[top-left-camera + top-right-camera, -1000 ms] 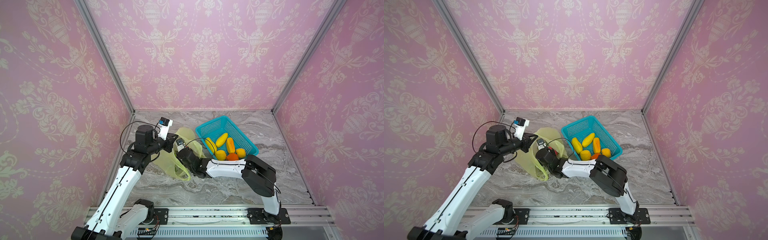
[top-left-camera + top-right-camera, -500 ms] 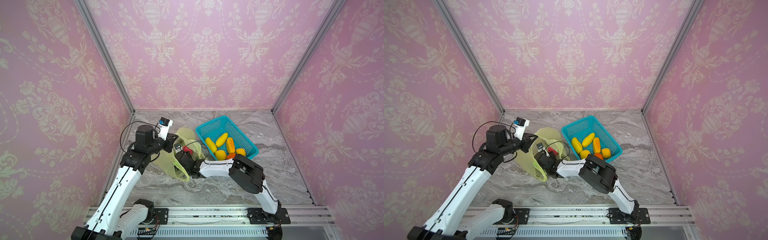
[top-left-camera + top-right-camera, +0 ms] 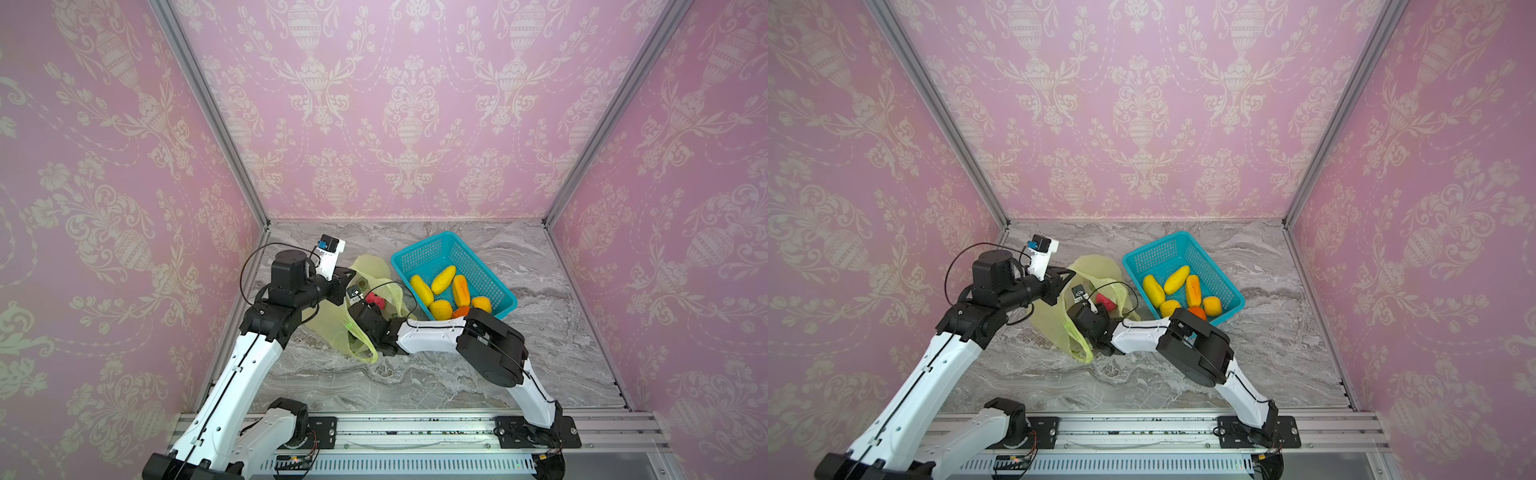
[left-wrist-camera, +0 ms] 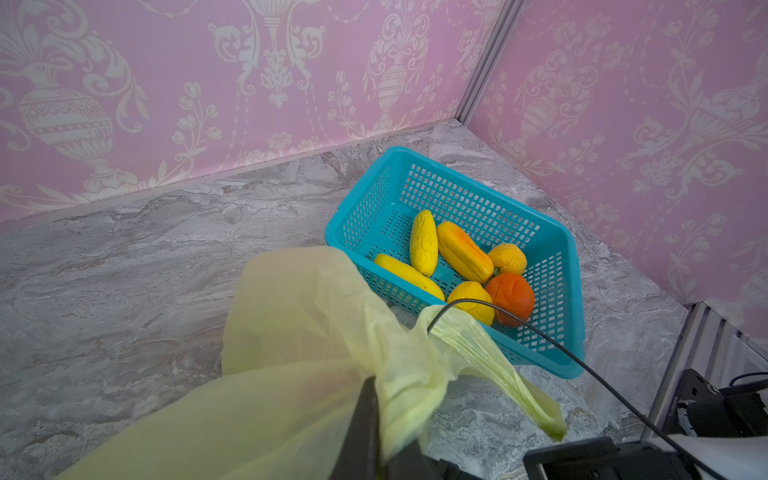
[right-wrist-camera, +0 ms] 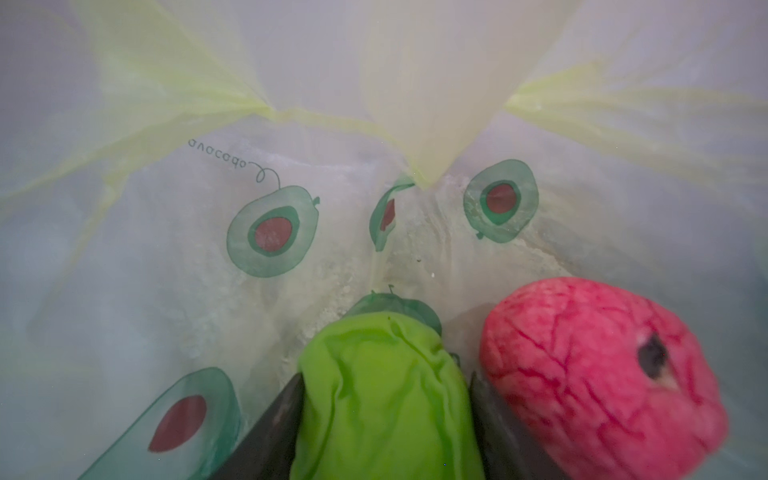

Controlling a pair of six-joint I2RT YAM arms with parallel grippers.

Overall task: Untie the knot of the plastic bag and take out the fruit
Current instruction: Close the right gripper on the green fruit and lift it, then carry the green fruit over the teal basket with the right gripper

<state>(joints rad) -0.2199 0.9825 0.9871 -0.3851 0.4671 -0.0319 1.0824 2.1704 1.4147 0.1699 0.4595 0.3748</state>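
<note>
Right wrist view: clamping a crumpled, soft green fruit (image 5: 382,415) between fingers (image 5: 274,424) of the right gripper (image 5: 386,376) inside the thin translucent plastic bag (image 5: 166,270), beside a veined, rounded pink-red fruit (image 5: 594,374). Pinching the bag's wrinkled film tight in the left gripper (image 4: 380,432).

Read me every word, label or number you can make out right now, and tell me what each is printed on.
"avocado": green script on the plastic bag, seen from inside in the right wrist view.
Small white print on a black part at the edge of the left wrist view: too small to read.
Nothing legible on the basket or the fruit.
</note>
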